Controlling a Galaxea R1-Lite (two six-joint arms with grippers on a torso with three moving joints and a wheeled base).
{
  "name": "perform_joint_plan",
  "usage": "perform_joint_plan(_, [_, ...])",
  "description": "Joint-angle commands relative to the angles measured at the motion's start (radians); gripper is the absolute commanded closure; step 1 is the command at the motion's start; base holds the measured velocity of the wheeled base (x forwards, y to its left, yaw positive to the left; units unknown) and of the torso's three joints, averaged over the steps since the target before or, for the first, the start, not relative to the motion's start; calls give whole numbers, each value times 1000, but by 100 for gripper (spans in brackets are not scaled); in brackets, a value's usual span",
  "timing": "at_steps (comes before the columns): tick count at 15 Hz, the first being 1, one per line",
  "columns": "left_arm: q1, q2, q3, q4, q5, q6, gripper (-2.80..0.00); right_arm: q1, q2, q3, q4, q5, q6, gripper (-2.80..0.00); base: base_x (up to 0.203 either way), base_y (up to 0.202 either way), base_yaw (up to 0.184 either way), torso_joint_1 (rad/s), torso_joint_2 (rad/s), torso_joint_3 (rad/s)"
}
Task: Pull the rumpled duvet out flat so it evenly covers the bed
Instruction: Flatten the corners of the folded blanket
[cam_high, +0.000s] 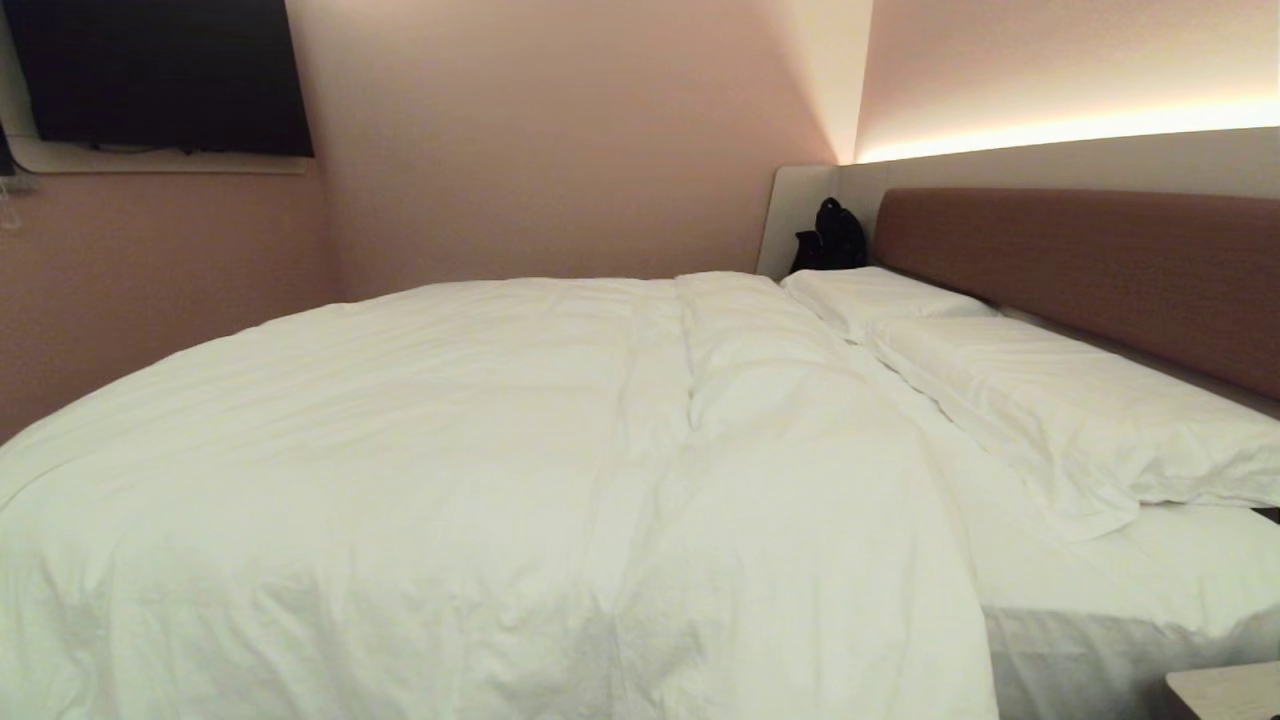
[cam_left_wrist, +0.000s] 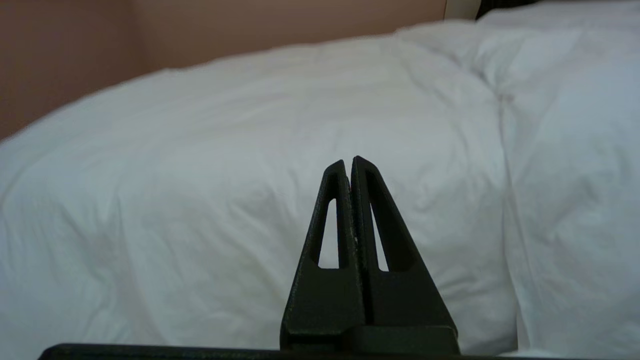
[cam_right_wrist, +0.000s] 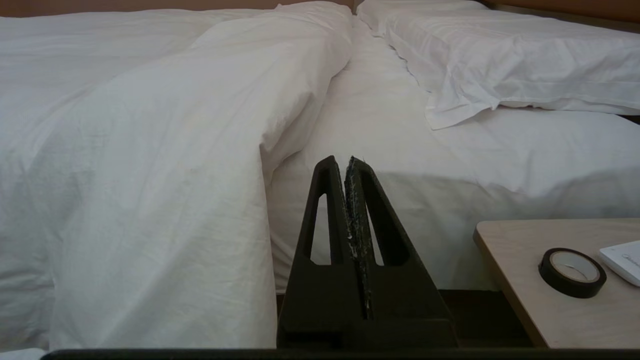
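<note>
My left gripper (cam_left_wrist: 348, 161) hangs in front of the near side of the bed (cam_high: 1120, 610), its two black fingers (cam_left_wrist: 334, 215) pressed flat together with nothing between them, their tips pointing at the puffy white drape of the duvet (cam_left_wrist: 240, 165) but not touching it. My right gripper (cam_right_wrist: 345, 160) sits off the same side of the bed, toward the headboard end, its fingers (cam_right_wrist: 325, 215) likewise pressed together and empty; the inner faces of the pads show pale scuffing. Neither of my arms shows in the head view.

Beyond my fingertips the duvet (cam_high: 450, 470) lies spread over most of the mattress, hanging over the near edge and reaching toward the far wall, its surface soft and lightly creased, with a long fold line running across it. Its headward edge (cam_right_wrist: 280, 100) stops short of the pillows (cam_high: 1060, 400), leaving a strip of bare fitted sheet (cam_right_wrist: 380, 125) between them. The two flat white pillows lie in a row against the brownish-red headboard (cam_high: 1090, 260).

At the right, just beside the bed, a pale wooden bedside table (cam_right_wrist: 545, 305) carries a roll of black tape (cam_right_wrist: 572, 272) and the corner of a white object (cam_right_wrist: 622, 260) whose nature I cannot tell. A black bag (cam_high: 830, 238) stands in the far corner beyond the pillows, a dark screen (cam_high: 160, 75) hangs on the pink wall, and a light strip (cam_high: 1070, 130) glows above the headboard.
</note>
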Motion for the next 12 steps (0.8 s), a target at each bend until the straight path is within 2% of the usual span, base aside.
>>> perform_joint_plan(1, [0, -2, 59, -3, 1, -4, 0, 0, 1, 0, 0, 0, -1, 0, 0, 0, 0, 0, 0, 0])
perform_joint_plan(5, [0, -2, 138, -19, 51, -34, 0, 0, 1, 0, 0, 0, -1, 0, 0, 0, 0, 0, 0, 0])
perform_joint_plan(6, [0, -2, 146, -22, 60, -61, 0, 0, 1, 0, 0, 0, -1, 0, 0, 0, 0, 0, 0, 0])
perform_joint_plan(12, [0, -2, 146, -22, 62, -85, 0, 0, 1, 0, 0, 0, -1, 0, 0, 0, 0, 0, 0, 0])
